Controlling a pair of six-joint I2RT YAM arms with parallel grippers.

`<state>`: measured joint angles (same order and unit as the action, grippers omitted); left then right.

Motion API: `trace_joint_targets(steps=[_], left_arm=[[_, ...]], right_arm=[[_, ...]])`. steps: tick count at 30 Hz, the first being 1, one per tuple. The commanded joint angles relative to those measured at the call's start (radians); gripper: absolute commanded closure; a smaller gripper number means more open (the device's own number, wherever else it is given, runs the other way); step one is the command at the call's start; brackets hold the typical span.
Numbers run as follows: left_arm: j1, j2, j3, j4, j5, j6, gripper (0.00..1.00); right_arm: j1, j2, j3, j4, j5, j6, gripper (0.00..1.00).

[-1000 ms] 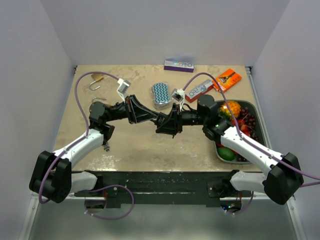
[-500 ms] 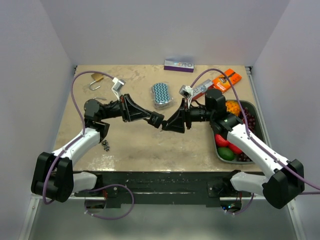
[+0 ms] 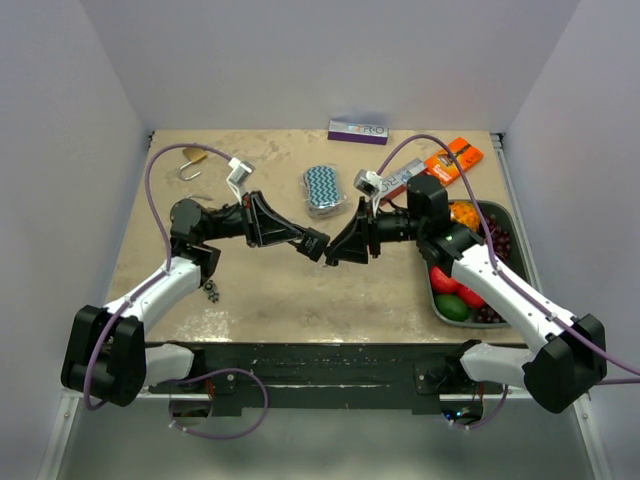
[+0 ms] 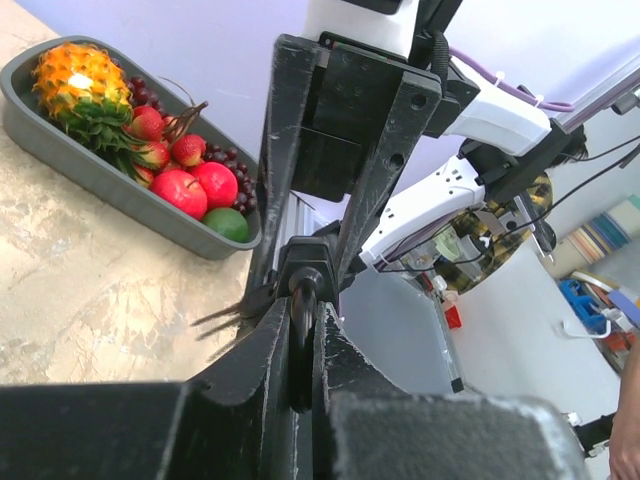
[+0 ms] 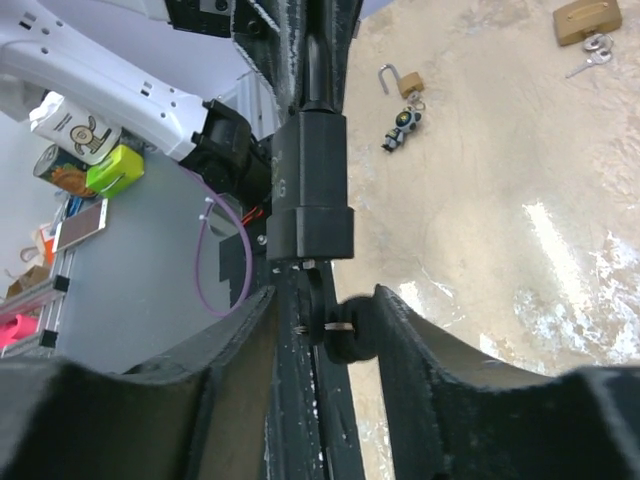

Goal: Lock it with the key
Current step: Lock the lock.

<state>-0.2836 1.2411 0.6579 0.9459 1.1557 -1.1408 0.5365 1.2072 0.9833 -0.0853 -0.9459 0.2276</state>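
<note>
Right claw (image 3: 334, 250) has slid back left since half a second ago, and its tips meet the left claw (image 3: 317, 243) again over mid-bench (image 3: 270, 290). A second ago the two overlapped further left. Left arm has barely shifted.

Left claw is pinched tight on the lock (image 5: 310, 190), a dark blocky body held in the air well above the bench, keyway end toward the right claw. Key (image 5: 347, 330) sits in that end with its black head sticking out. Right claw is half open, fingers (image 5: 245, 350) either side of the key head. A sliver of gap shows on one side, so it is straddling, not clamped, as far as I can see. In the top view the lock shows between the claw tips, but the key is hard to make out.

Step in hand, my read: re-gripping the key head between turns. Next move calls for:
- closing squarely on the head;
- rotating the wrist about the key's axis while the left claw holds the lock steady;
- keeping both in line, or the key binds or pulls out.

Can't tell whether the shackle is pushed home. A brass padlock (image 3: 191, 160) lies far left on the bench, likely not in play.
</note>
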Motion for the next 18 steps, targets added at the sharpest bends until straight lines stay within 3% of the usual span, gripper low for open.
trace_joint_targets(steps=[1,4,5,8,18], left_arm=[[-0.009,-0.034,0.012,0.053,-0.039,-0.004,1.00],[-0.009,-0.028,0.016,0.054,-0.039,-0.008,1.00],[-0.008,-0.026,0.017,0.054,-0.039,-0.011,1.00],[0.006,-0.012,0.026,0.060,-0.040,-0.014,1.00],[0.133,0.095,0.157,0.151,-0.007,-0.063,1.00]], right_arm=[[0.022,-0.003,0.022,0.052,-0.034,0.004,0.62],[0.022,-0.005,0.018,0.041,-0.036,-0.002,0.74],[0.023,-0.005,0.020,0.030,-0.036,-0.017,0.86],[0.022,-0.008,0.029,-0.037,-0.040,-0.062,1.00],[-0.049,-0.061,-0.061,-0.090,-0.036,-0.062,1.00]])
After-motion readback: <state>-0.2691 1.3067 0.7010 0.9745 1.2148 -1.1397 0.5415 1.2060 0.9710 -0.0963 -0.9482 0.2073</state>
